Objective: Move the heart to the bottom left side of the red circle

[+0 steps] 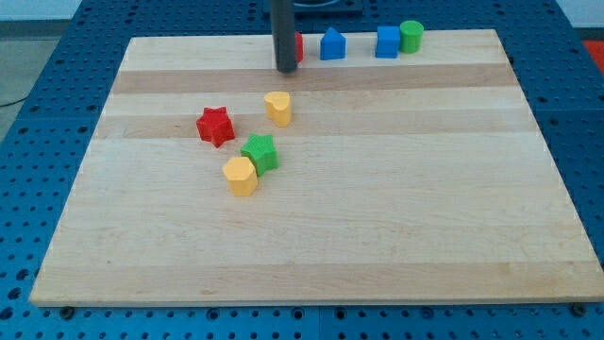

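A yellow heart [277,108] lies on the wooden board [377,217], left of centre in the upper half. A red block [298,45], likely the red circle, sits at the board's top edge, mostly hidden behind my rod. My tip [286,70] rests on the board just below and left of that red block. It is apart from the heart, a short way above it.
A red star [215,126] lies left of the heart. A green star [260,151] touches a second yellow block [241,176] below it. Two blue blocks [332,43] [387,42] and a green cylinder [411,36] line the top edge.
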Controlling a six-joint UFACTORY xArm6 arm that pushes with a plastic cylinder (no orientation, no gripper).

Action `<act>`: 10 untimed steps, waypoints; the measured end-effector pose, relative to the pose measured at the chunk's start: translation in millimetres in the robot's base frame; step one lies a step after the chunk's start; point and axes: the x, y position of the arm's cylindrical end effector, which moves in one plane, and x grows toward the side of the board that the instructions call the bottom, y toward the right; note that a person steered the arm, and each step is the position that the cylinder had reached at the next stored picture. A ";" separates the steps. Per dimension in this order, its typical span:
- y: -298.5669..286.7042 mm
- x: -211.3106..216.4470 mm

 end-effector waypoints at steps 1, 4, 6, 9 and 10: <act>47.3 46.5; 10.7 110.0; -50.9 87.7; -56.1 64.9; -42.7 66.1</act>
